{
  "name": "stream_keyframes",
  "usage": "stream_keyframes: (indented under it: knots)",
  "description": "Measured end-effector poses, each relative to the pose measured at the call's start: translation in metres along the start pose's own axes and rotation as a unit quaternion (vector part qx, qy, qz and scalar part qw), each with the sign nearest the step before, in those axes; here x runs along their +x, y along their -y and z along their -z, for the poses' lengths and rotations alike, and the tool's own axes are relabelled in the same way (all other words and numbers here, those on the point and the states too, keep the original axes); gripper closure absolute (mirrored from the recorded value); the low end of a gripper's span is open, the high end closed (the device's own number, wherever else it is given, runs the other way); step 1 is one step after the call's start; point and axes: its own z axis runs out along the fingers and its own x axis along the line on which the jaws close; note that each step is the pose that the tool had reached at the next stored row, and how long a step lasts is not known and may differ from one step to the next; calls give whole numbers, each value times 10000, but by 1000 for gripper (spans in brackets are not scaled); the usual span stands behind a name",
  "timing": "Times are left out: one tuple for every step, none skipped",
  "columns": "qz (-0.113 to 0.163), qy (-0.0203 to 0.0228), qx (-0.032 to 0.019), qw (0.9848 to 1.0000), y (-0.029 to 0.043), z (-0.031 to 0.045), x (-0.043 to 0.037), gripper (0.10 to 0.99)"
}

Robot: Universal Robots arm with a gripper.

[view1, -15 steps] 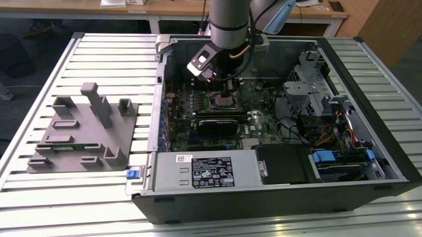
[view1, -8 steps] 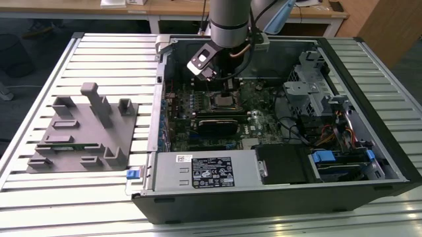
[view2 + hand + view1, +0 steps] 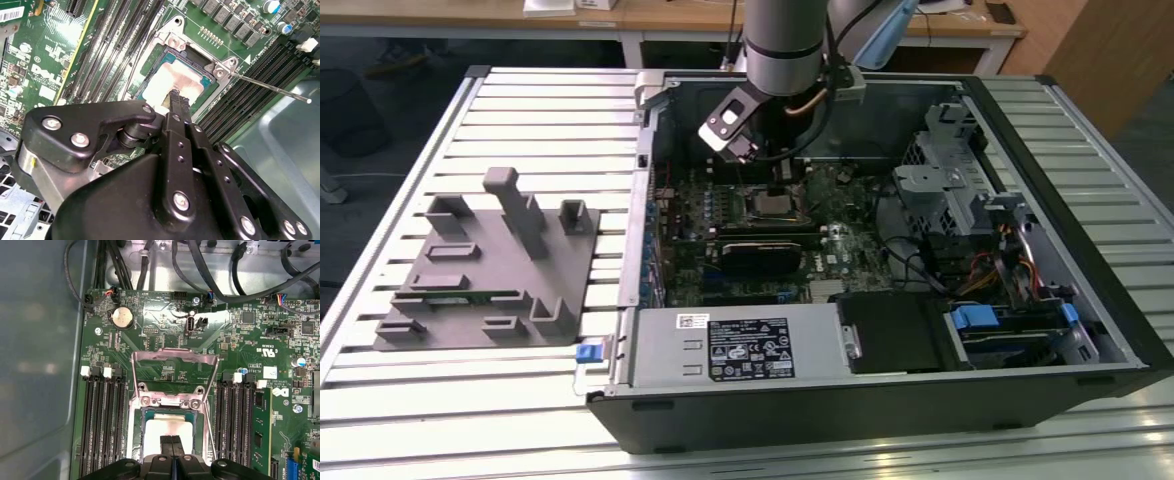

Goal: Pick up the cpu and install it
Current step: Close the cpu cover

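Observation:
The cpu lies flat in the motherboard socket inside the open computer case, its pale silvery top showing in both wrist views. My gripper hangs straight down over it. Its two black fingertips are pressed together with nothing between them, and their ends sit at the middle of the chip's top. I cannot tell whether they touch it. The socket's metal load plate stands flipped open behind the chip, and its thin lever sticks out to one side.
A grey plastic holder stands on the slatted table at the exterior view's left, beside the case. Memory slots flank the socket, with a green stick seated beyond them. Cables run along the case wall. A power supply fills the case's near edge.

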Motion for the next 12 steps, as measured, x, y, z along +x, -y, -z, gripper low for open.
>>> stream_keyframes:
  knots:
    - [0, -1, 0, 10000, 0, 7, 0, 980]
    - [0, -2, 0, 10000, -1, 16, 0, 980]
    - [0, -2, 0, 10000, -2, 27, 1, 980]
    - [0, -2, 0, 10000, -3, 39, 1, 980]
    - [0, -2, 0, 10000, -4, 51, 2, 980]
    - [0, -2, 0, 10000, -5, 65, 2, 980]
    - [0, -3, 0, 10000, -7, 85, 3, 980]
    - [0, -3, -1, 10000, -8, 104, 3, 980]
    - [0, -3, -1, 10000, -10, 128, 4, 980]
    - [0, -3, -1, 10000, -12, 151, 5, 980]
    - [0, -3, 0, 10000, -13, 172, 6, 980]
    - [0, -2, 0, 10000, -14, 190, 6, 980]
